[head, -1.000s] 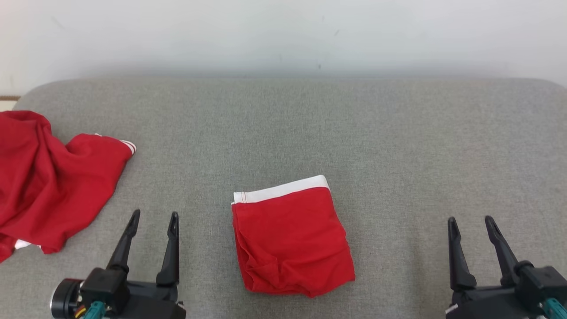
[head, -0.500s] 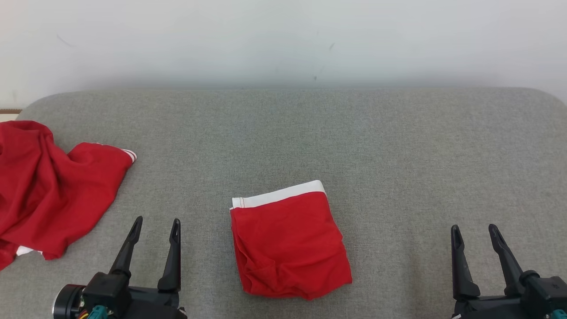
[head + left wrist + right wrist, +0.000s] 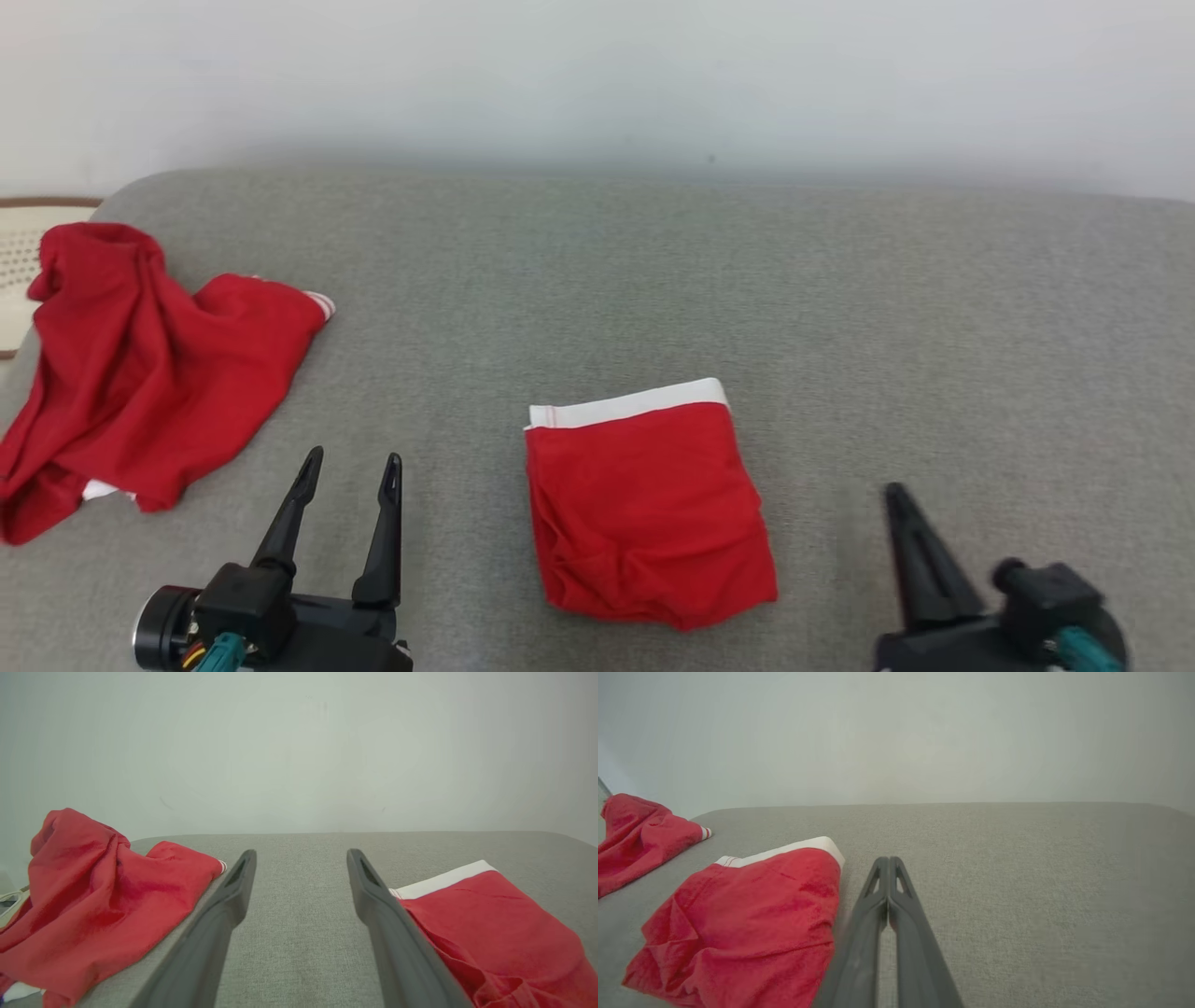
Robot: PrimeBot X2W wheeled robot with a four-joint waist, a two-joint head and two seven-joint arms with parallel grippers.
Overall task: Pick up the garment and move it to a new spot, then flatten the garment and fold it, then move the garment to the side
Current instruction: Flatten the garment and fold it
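Red cloth in two lots on a grey woven surface. Far left, a pale woven item with a brown rim [image 3: 17,245] shows past the cushion's edge; what it is cannot be told. Just right of it sprawls the crumpled garment [image 3: 159,373], red, bunched high at its far end, with a striped white cuff at its right tip and a white scrap at its near edge. Next comes the left gripper [image 3: 353,457], low over bare fabric, its two dark fingers spread wide and holding nothing; it sits between the crumpled heap and the folded garment [image 3: 649,513]. That folded piece lies at centre, toward the near side of the surface, well apart from the heap. To its right, the right gripper [image 3: 894,490] has its fingers pressed together into a single point, pinching nothing, near the garment's right edge and apart from it. Bare fabric runs between each gripper and the folded piece. The grey cushion [image 3: 840,308] is flat, finely woven, with a rounded far-left corner. Behind it stands a plain pale wall [image 3: 597,75] with a few faint marks. The folded garment is roughly rectangular. Its long axis runs near to far, leaning slightly right at the near end. Its white waistband [image 3: 627,406] lies along the far edge toward the wall, rising a little to the right. The near edge is rumpled, with creases gathered at the near-left corner.
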